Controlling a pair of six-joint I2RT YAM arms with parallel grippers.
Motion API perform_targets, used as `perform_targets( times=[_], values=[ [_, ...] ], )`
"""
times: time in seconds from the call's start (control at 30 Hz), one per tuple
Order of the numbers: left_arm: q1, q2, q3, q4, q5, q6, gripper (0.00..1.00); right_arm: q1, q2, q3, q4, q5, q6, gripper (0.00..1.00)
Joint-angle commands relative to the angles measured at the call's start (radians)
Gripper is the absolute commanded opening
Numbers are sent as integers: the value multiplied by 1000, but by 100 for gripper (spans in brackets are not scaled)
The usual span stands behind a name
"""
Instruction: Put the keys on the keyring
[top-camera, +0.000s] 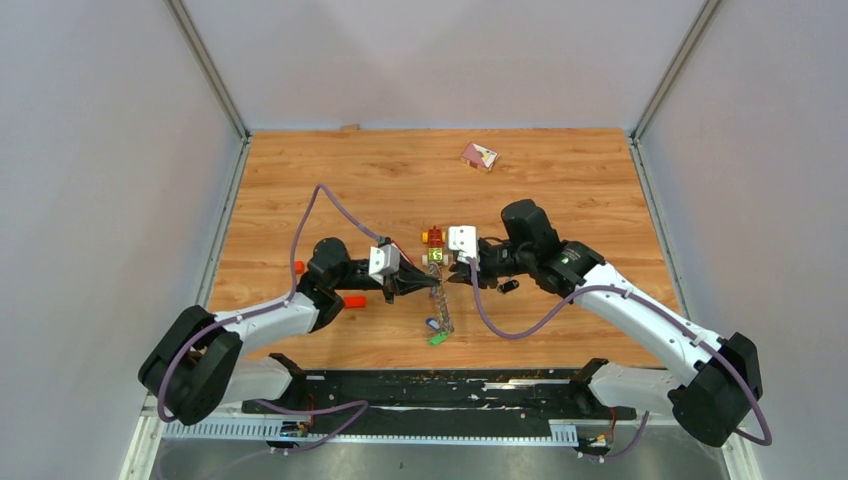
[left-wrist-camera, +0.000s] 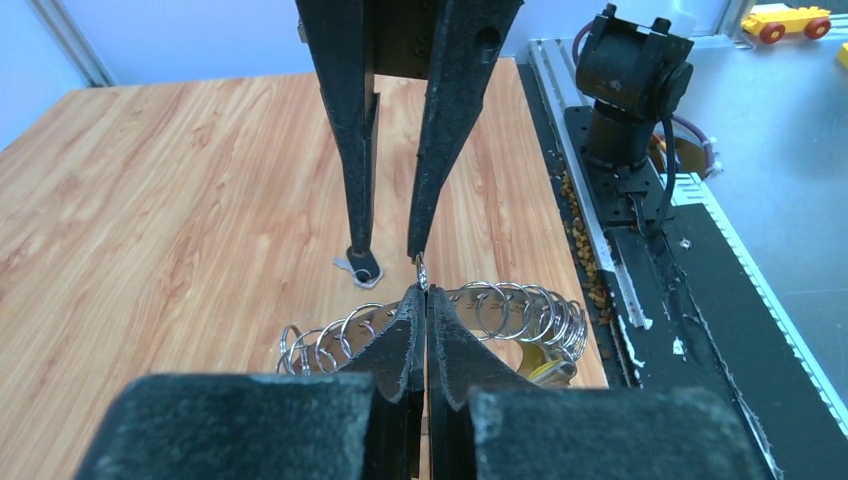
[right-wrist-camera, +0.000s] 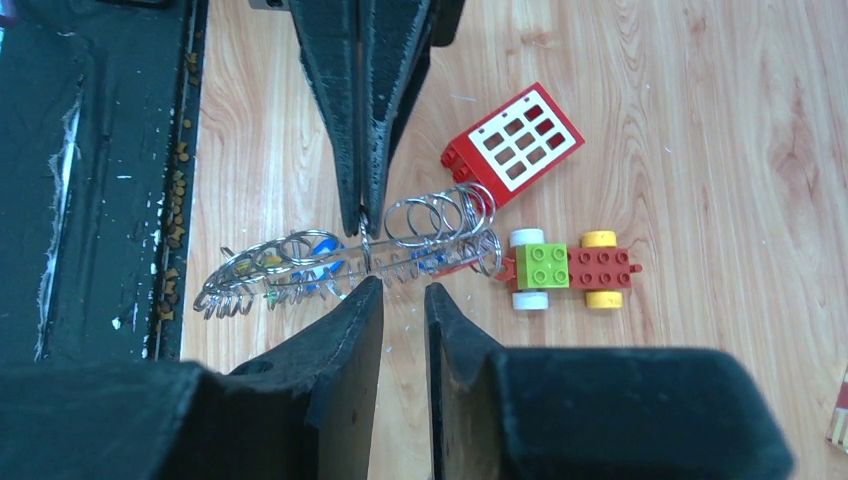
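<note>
Top view, grippers: left gripper (top-camera: 424, 283) and right gripper (top-camera: 453, 270) meet tip to tip mid-table, above the keyring (top-camera: 441, 306).
Top view, keys (top-camera: 436, 336): coloured heads lie at the coil's near end.
Left wrist view, left gripper: fingers pressed together – pinching one ring's wire.
Right wrist view, right gripper: fingers spread, bare wood between them – just beside the coil; toy car (right-wrist-camera: 565, 265) at its far end.

No text, label, brand, number or sign can be read in any of the three views. The small red-and-white object (top-camera: 479, 155) near the top of the overhead view shows a coloured pattern, but it is too small to make out any lettering.
</note>
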Motion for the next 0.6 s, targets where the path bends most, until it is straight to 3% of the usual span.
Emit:
perform_targets(
  times=[0.0,0.27,0.57],
  values=[
    [-4,10,-3,158,20,-49,0,0,-19,-2,32,-86,-30,25],
    [-4,21,-10,195,17,-68,0,-2,-27,-6,24,-127,-40,31],
    [-4,34,-13,212,27,-75,0,1,-13,0,44,-129,-20,22]
  ],
)
